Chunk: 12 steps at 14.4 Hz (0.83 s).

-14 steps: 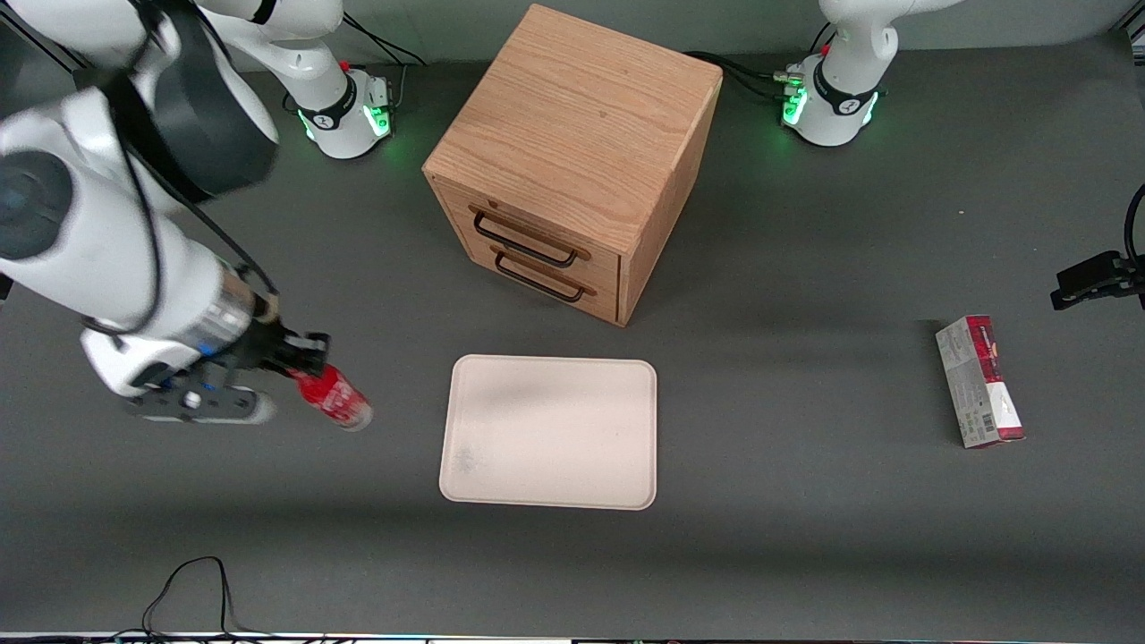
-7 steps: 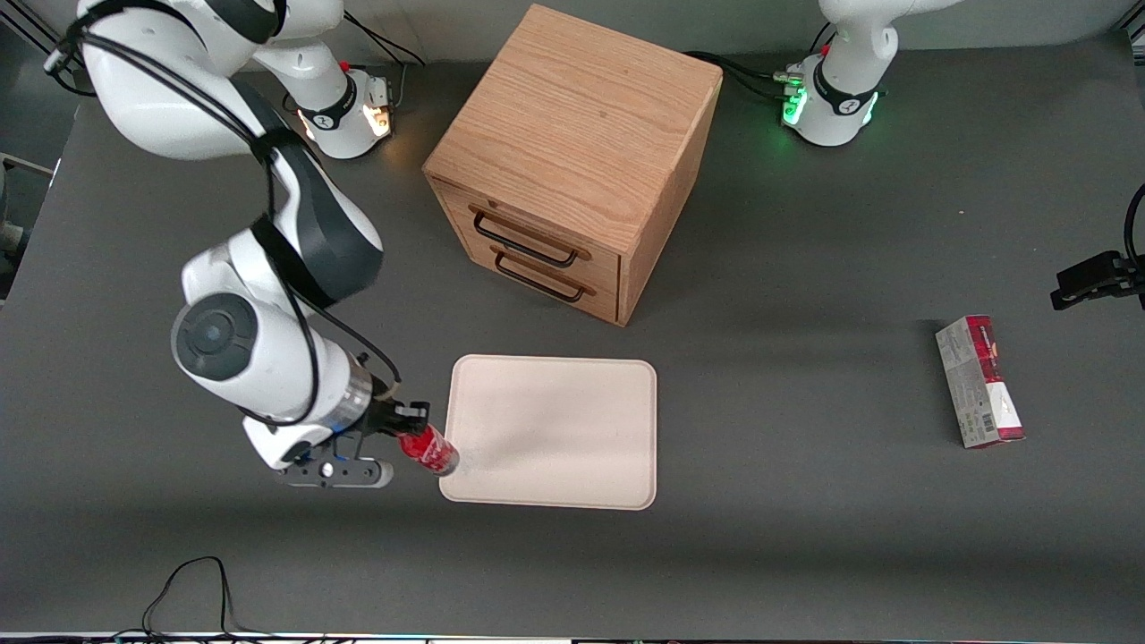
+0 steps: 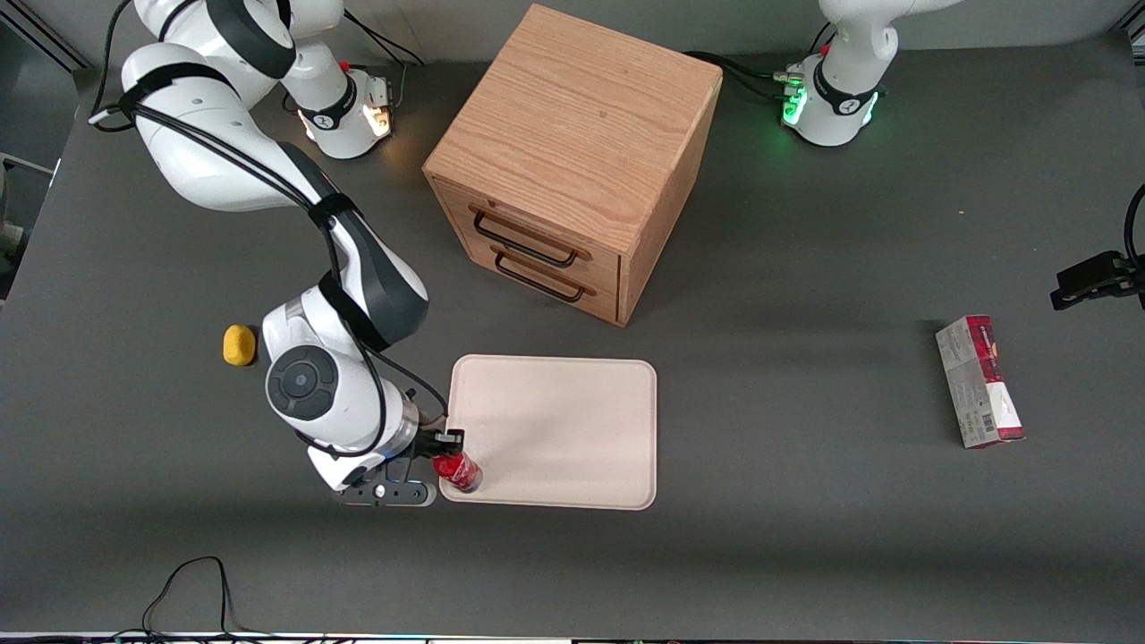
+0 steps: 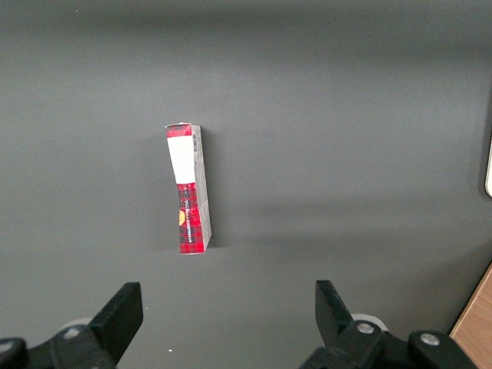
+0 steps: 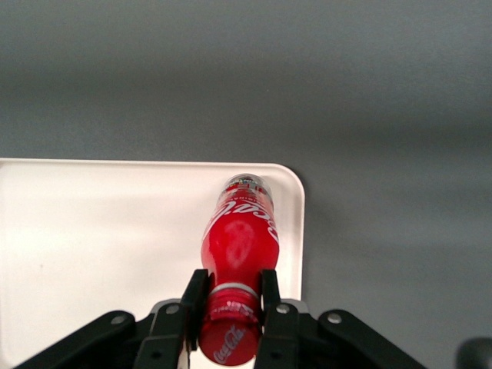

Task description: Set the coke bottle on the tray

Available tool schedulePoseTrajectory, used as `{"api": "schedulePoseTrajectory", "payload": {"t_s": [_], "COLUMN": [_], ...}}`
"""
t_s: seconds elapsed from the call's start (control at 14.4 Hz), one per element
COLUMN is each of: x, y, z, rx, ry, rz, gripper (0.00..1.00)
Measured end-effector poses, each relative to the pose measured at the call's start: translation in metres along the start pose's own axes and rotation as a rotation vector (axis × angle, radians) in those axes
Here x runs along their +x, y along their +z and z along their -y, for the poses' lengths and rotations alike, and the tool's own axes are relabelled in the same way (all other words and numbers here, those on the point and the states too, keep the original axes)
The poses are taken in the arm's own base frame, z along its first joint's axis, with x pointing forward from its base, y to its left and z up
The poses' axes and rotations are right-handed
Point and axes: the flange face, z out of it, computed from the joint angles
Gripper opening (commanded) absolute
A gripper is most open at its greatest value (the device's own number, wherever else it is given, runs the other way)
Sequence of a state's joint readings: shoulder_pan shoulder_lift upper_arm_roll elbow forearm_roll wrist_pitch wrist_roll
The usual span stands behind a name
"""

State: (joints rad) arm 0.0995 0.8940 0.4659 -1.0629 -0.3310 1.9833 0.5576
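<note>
A: A dark grey table (image 3: 805,555) is seen, with a wooden two-drawer cabinet (image 3: 572,161) standing on it. What is laid in front of the drawers?

B: The tray (image 3: 564,420) is laid there, flat on the table and nearer the front camera than the cabinet. Its cream surface is bare except at one corner.

A: And where is the coke bottle (image 3: 459,470) found?

B: It is held over the tray's corner that lies nearest the front camera and toward the working arm's end. In the right wrist view the coke bottle (image 5: 238,242) is seen with its clear base just inside the rounded rim of the tray (image 5: 100,231). Whether the base is touching the tray cannot be told.

A: How is the gripper (image 3: 445,440) set?

B: It is clamped on the bottle. In the wrist view, the fingers of the gripper (image 5: 231,288) are pressed against the neck from both sides, just below the red cap.

A: What else is noted?

B: A small yellow object (image 3: 238,344) is seen beside the working arm. A red-and-grey carton (image 3: 979,381) is lying toward the parked arm's end, well apart from the tray, and it is also shown in the left wrist view (image 4: 188,188).
</note>
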Motion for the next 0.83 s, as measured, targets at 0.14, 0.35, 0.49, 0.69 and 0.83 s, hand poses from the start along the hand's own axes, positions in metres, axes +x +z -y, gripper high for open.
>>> {"api": "schedulePoseTrajectory", "payload": {"t_s": [0.14, 0.35, 0.49, 0.69, 0.83], "x": [-0.001, 0.000, 0.000, -0.001, -0.009], "y": [0.005, 0.007, 0.007, -0.009, -0.030], "z": [0.000, -0.002, -0.003, -0.008, -0.012], "rx": [0.002, -0.003, -0.006, -0.025, -0.058], "ry": [-0.001, 0.003, 0.004, 0.004, -0.005], "rz": [-0.002, -0.002, -0.002, -0.024, -0.038], "gripper": [0.00, 1.00, 1.00, 1.00, 1.00]}}
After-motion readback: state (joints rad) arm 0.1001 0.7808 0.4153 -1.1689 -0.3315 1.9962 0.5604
